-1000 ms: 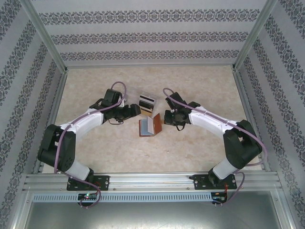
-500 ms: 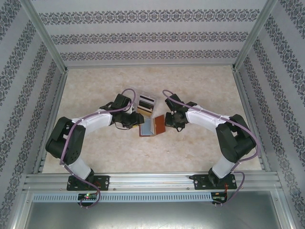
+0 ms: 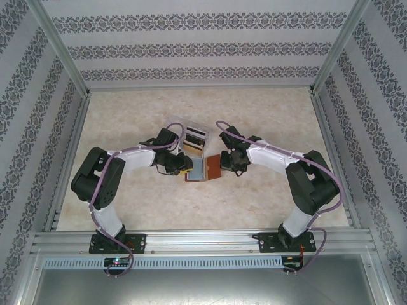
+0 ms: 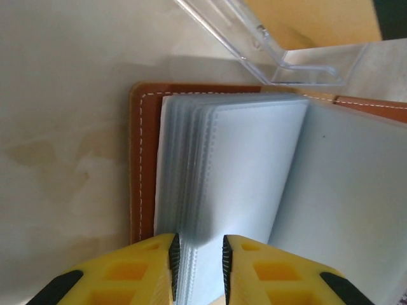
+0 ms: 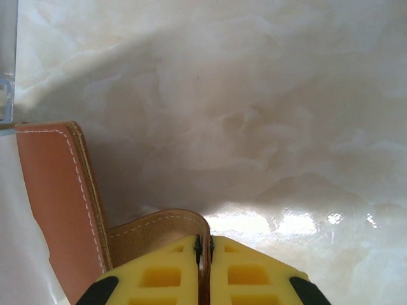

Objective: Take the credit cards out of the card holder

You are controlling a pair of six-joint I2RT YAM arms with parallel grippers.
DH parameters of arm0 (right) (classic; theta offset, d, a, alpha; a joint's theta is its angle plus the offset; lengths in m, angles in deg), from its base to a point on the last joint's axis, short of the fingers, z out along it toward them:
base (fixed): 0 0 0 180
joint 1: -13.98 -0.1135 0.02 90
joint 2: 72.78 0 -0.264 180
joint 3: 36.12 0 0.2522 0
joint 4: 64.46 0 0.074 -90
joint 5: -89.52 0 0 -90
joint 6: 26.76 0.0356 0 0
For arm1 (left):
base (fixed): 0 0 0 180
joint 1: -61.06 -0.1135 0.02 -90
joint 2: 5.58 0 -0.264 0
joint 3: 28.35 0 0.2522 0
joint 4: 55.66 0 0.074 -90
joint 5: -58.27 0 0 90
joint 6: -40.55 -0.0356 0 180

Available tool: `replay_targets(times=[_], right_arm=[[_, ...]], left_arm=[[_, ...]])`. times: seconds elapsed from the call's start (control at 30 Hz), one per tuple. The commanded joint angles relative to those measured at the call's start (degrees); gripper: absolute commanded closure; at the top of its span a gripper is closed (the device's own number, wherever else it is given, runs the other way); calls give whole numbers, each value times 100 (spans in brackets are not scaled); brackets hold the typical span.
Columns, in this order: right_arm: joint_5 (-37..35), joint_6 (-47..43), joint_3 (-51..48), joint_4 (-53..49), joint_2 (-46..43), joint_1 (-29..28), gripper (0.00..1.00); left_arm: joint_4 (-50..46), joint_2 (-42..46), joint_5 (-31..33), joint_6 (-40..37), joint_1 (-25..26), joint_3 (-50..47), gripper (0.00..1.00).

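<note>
Bench [image 3: 267, 114]: beige, marbled. The brown card holder [image 3: 202, 169] lies open at mid-bench, between your two arms and just in front of a clear plastic case [image 3: 191, 138]. Your left pincer [image 4: 198, 244] is at the holder's left side, part open over the edge of the stack of clear sleeves [image 4: 248, 165]. Your right pincer [image 5: 204, 244] is at the holder's right cover, clenched on the tan strap [image 5: 159, 229] looping off that cover.

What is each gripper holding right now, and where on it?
The right gripper pinches the leather strap of the card holder. The left gripper holds nothing yet; it is part open at the plastic sleeves.
</note>
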Motion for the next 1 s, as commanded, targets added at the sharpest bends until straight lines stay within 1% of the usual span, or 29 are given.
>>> replay_targets(times=[0.0,0.2,0.6,0.73,0.97], right_arm=[[99,95,15,-101,85,24,90],[143,115,4,-66,129,16,90],[151,146,10,-46,171,-37,91],[137,136,15,-52,165,-33,90],[142,151,15,-46,180,-31,90]], left_arm=[[47,-69,-87,-31,79,164,73],[83,-130,-299,-91,80,246,78],[82,-202,-727,-230,102,431,76],[132,-150,-803,-257,126,441,76],[173,-66,-861,-291,149,448,72]])
